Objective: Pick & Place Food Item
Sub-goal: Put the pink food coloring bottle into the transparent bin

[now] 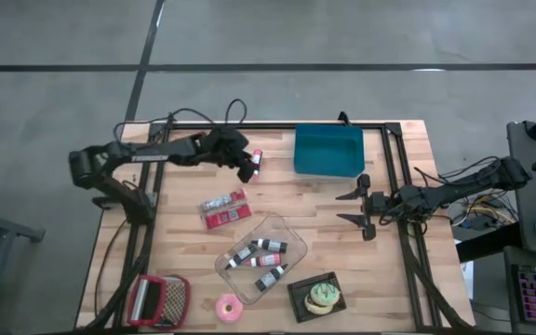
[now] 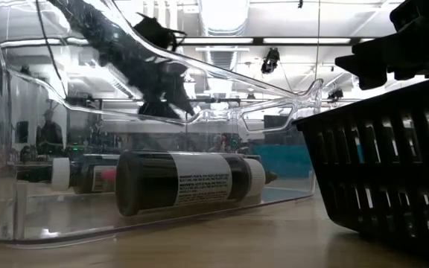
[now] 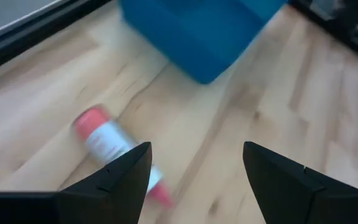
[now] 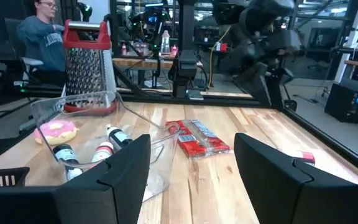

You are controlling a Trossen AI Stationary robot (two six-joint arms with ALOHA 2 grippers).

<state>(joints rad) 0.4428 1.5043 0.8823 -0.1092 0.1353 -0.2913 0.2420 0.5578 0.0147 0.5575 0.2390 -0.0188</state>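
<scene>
A small white tube with red ends (image 3: 107, 144) lies flat on the wooden table beside a blue bin (image 1: 328, 150). My left gripper (image 3: 194, 149) hangs open well above the tube (image 1: 257, 162), slanting down; one finger stands over the tube's near end, and nothing is between the fingers. A red packet (image 1: 225, 210) lies flat near the table's middle. A pink donut (image 1: 228, 307) and a green-frosted pastry (image 1: 323, 297) on a black tray sit at the near edge. My right gripper (image 1: 347, 207) waits open and level at the right, empty.
A clear tub (image 1: 261, 256) holding several dark bottles (image 2: 185, 179) sits near the middle of the table. A red-handled grater (image 1: 159, 300) lies at the near left corner. A black frame rail (image 1: 394, 149) runs along the table's edges. A person (image 4: 42, 37) sits beyond the table.
</scene>
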